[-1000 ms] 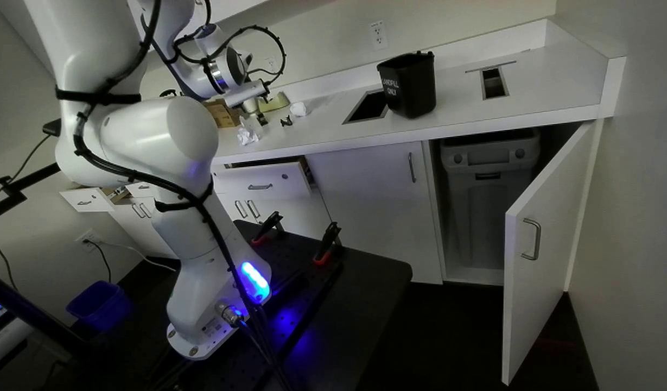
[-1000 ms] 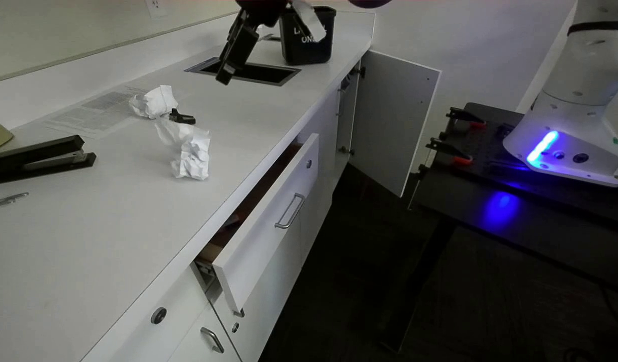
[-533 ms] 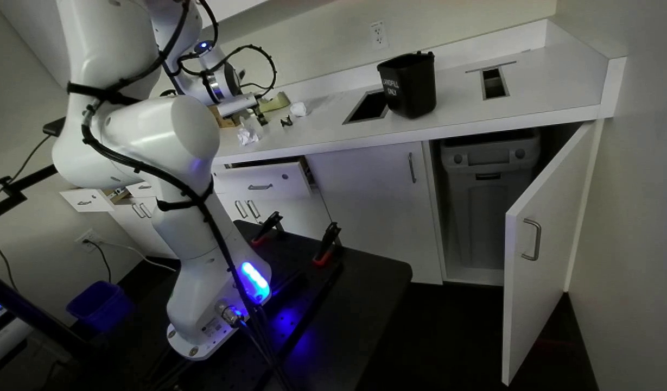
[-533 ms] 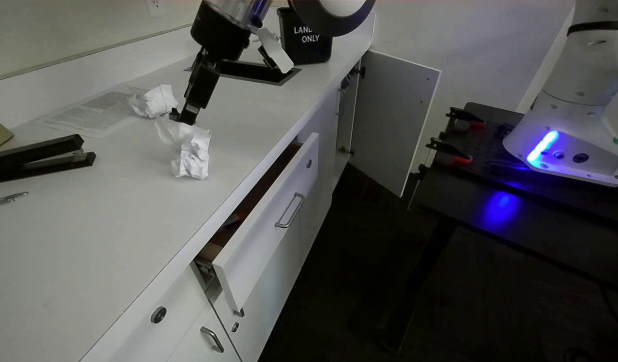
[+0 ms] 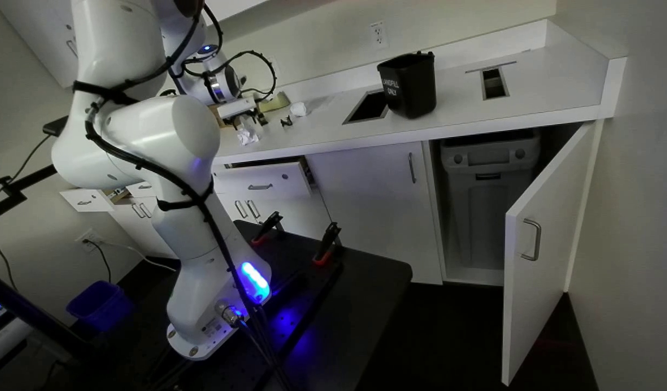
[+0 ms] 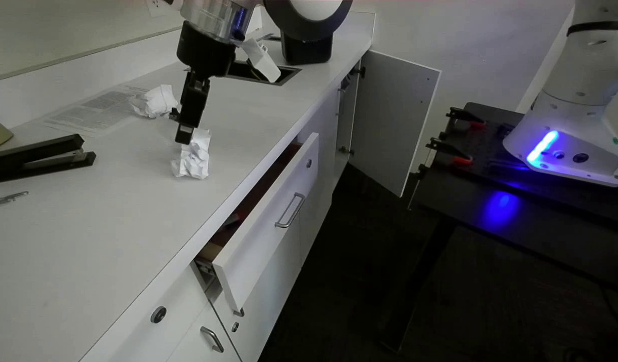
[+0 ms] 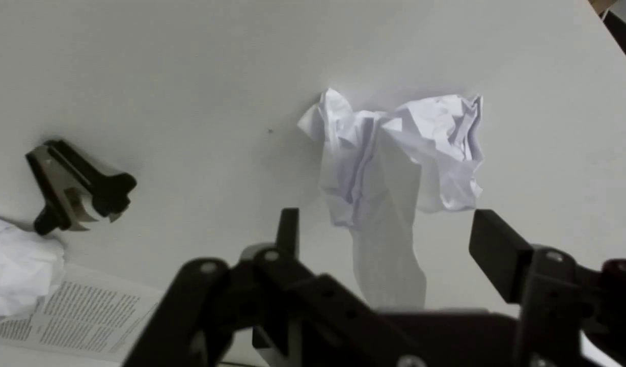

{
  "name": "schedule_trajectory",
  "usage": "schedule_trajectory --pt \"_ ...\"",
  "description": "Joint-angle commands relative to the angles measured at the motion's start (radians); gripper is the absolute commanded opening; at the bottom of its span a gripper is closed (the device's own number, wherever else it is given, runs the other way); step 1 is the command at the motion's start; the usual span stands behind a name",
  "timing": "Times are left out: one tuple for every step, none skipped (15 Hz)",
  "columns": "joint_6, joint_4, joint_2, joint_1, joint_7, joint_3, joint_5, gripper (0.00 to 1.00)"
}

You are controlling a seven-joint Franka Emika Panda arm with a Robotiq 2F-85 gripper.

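The gripper is spread wide in the wrist view, nothing pinched, with a strip of the crumpled paper showing between its fingers. That paper's lying on the white worktop, most of the wad higher up in the picture than the fingertips. Over to the left there's a staple remover, then a paper ball overlapping a printed sheet.

In an exterior view the gripper points down and blocks part of the crumpled paper; can't tell if they actually touch. There's also a stapler, a pen and a pulled-out drawer.

In an exterior view a black bin marked LANDFILL ONLY stands right beside a dark cutout, and a cabinet door is open on a gray bin.
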Motion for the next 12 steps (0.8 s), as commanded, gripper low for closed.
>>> schedule_trajectory --pt "-0.062 0.066 0.037 -0.001 0.005 0.012 -0.002 0.55" --pt "-0.067 0.074 0.043 -0.001 0.004 0.013 -0.002 0.48" --pt "-0.070 0.081 0.049 -0.002 0.002 0.016 -0.001 0.39" --pt "-0.071 0.087 0.055 -0.002 0.002 0.016 -0.001 0.32" --pt "-0.073 0.093 0.060 -0.002 0.002 0.017 -0.001 0.23" --pt "-0.073 0.096 0.063 -0.002 0.003 0.017 0.000 0.17" --pt "-0.074 0.099 0.066 -0.001 0.005 0.016 0.000 0.08" --pt "-0.076 0.101 0.067 0.000 0.008 0.013 0.000 0.01" --pt "-0.079 0.102 0.066 0.003 0.013 0.007 -0.002 0.00" --pt "-0.084 0.101 0.063 0.007 0.018 0.001 -0.005 0.00" --pt "-0.092 0.097 0.056 0.014 0.026 -0.009 -0.010 0.00" --pt "-0.102 0.084 0.036 0.024 0.039 -0.022 -0.017 0.00"
